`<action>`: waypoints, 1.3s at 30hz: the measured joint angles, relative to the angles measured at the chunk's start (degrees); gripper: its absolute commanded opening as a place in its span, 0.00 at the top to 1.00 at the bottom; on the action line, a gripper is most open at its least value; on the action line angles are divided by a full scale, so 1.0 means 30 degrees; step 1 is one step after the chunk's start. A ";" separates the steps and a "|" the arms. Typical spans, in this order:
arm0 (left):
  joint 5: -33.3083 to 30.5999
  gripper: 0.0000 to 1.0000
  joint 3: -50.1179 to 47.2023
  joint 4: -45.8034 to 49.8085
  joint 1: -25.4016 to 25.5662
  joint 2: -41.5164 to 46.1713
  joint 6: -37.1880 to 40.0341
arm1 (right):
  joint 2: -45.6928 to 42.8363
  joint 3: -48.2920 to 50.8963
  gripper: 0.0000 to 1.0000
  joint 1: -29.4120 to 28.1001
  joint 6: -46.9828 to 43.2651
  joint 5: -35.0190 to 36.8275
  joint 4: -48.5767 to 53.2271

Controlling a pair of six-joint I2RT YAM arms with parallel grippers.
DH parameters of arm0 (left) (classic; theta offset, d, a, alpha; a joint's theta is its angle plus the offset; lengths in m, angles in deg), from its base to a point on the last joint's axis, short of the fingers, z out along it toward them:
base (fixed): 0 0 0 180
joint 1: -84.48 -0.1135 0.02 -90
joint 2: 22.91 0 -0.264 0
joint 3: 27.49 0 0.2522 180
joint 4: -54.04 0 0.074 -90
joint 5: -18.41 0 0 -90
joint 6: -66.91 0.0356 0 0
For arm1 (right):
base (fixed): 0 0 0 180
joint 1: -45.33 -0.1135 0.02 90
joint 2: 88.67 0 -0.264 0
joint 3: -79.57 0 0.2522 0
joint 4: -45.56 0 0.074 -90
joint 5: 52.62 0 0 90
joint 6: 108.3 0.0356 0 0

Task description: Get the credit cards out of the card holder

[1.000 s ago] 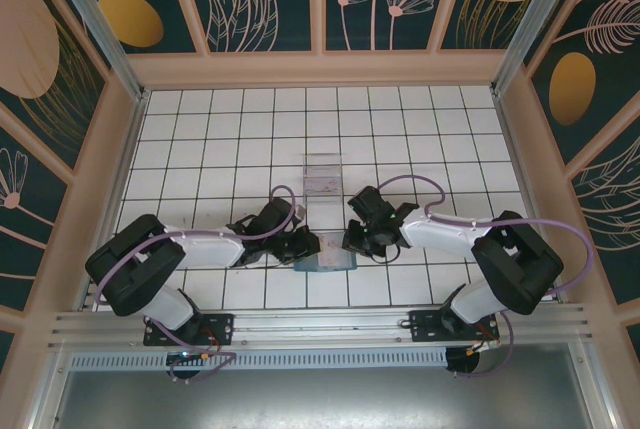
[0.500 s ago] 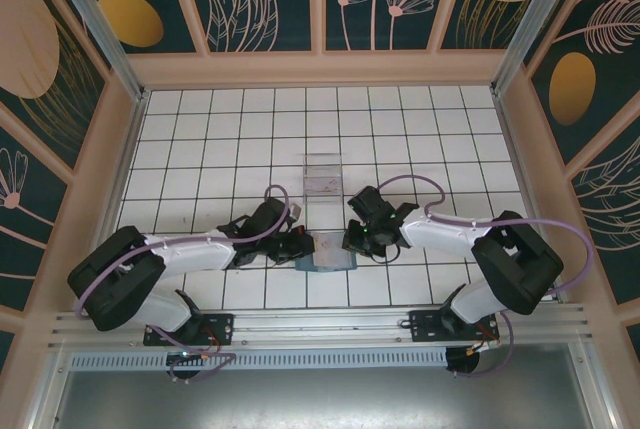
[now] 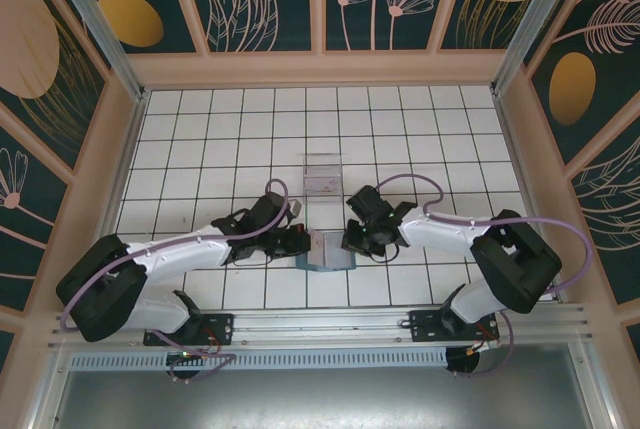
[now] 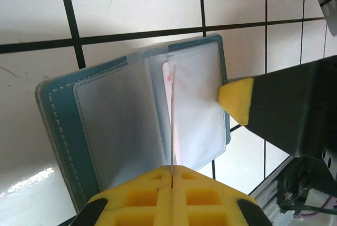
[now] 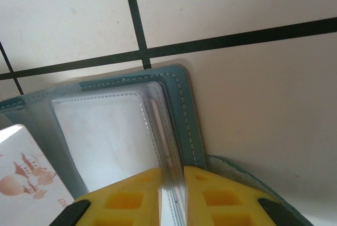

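The card holder [image 4: 58,126] is teal with pale stitching and clear sleeves. At the right wrist view's lower left, a white card [image 5: 23,176] bears reddish-brown drawings. Desk [image 3: 220,129]: white tiles, black grid lines.

You are looking at one card holder [image 4: 55,126], teal with pale stitching, lying on the worktop [image 3: 220,139]. At least two clear sleeves [image 4: 118,120] are fanning out of it, and the stacked edges are hiding any exact total. You are seeing one printed card [image 5: 21,178], white with reddish drawings, showing at eight o'clock in the right wrist view; you are not able to tell whether more cards are sitting inside. One see-through box [image 3: 322,177] is standing at twelve o'clock from the holder. Two arms are reaching over the worktop, the left arm [image 3: 180,249] and the right arm [image 3: 450,234], each carrying one pair of jaws.
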 measured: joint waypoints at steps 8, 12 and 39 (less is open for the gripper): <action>-0.0896 1.00 0.2237 0.2754 0.0000 0.0372 0.3410 | 0.0109 -0.0262 0.81 -0.0007 -0.0160 0.0015 0.0328; -0.1530 1.00 0.3657 0.4014 0.0000 0.0364 0.5610 | 0.0102 -0.0284 0.69 -0.0007 -0.0525 0.0022 0.0357; -0.5537 1.00 1.4593 1.1810 -0.0211 -0.6011 2.5332 | -0.2433 -0.0699 0.59 0.0663 -0.1166 0.1027 0.1668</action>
